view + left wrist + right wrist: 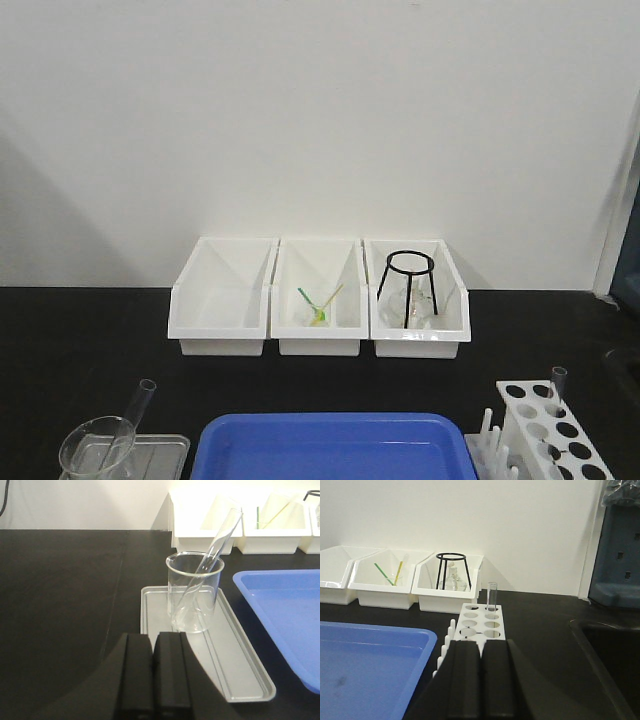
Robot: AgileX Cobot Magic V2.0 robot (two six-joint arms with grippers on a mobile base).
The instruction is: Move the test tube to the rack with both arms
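The test tube [218, 537] leans inside a wide glass beaker [195, 605] at the near left of the black worktop [80, 340]. Its lower end rests in the beaker and its open rim tilts up and away, past the beaker's lip. The beaker stands on a shallow grey tray [240, 665], towards the tray's far end.

The left jaws sit low in the left wrist view, just near of the beaker and apart from it. They are pressed flat together with nothing between them.

A blue tray [330, 450] fills the near middle of the worktop, between the grey tray and the rack [550, 430]. The rack stands at the near right, with its white pegs along its left side. A second clear tube [492, 596] stands upright in the second hole from the far end of its right column, and the other holes in view are open.

The right jaws are likewise clenched on nothing and lie just near of the rack, without touching it.

Three white bins [220, 300] line the far edge against the wall. The middle one holds thin green and yellow sticks [318, 303]. The right one holds a black wire tripod [408, 285] with clear glassware around it — too blurred to name. To the right of the rack the worktop drops into a dark basin [610, 655].
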